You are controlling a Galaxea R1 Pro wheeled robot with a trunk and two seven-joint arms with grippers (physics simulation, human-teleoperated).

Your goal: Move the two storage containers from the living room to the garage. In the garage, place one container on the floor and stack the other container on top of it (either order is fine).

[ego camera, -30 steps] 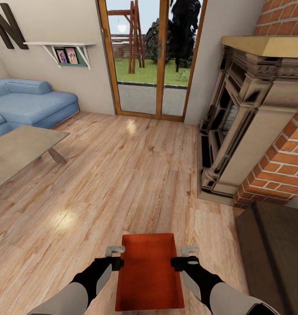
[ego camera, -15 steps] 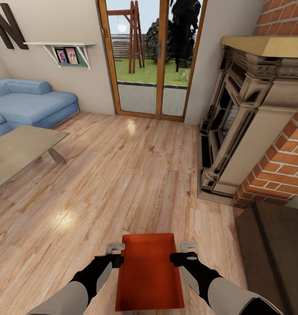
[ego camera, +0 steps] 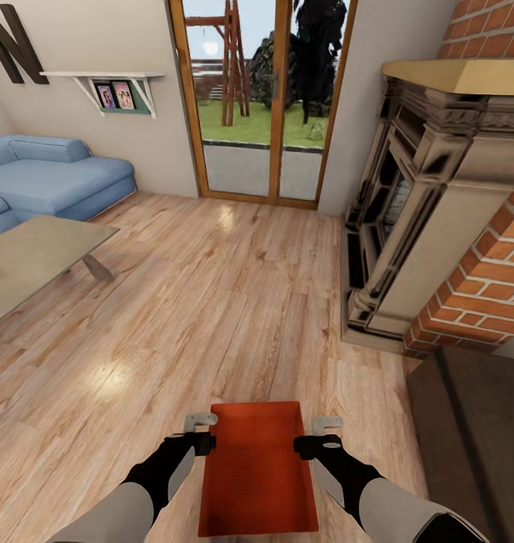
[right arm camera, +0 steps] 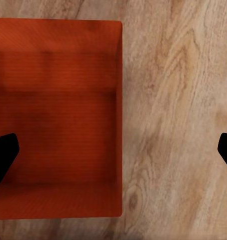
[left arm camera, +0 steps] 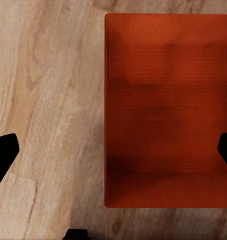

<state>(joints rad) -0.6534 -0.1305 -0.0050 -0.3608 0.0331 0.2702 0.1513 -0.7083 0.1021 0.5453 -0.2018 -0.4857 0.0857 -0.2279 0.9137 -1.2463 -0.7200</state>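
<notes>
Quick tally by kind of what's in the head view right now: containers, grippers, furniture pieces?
Orange-red storage container: 1, between the two grippers over the wood floor
Grippers: 2, left gripper and right gripper, one at each long wall
Furniture: 3, blue sofa, grey table, dark low cabinet
Fireplace: 1
Total: 7

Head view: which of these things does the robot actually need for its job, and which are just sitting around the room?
For the job:
- storage container, orange-red, between the two hands
- left hand at its left wall
- right hand at its right wall

Just there:
- blue sofa
- low table
- fireplace
- glass doors
- wall shelf
- wood floor
</notes>
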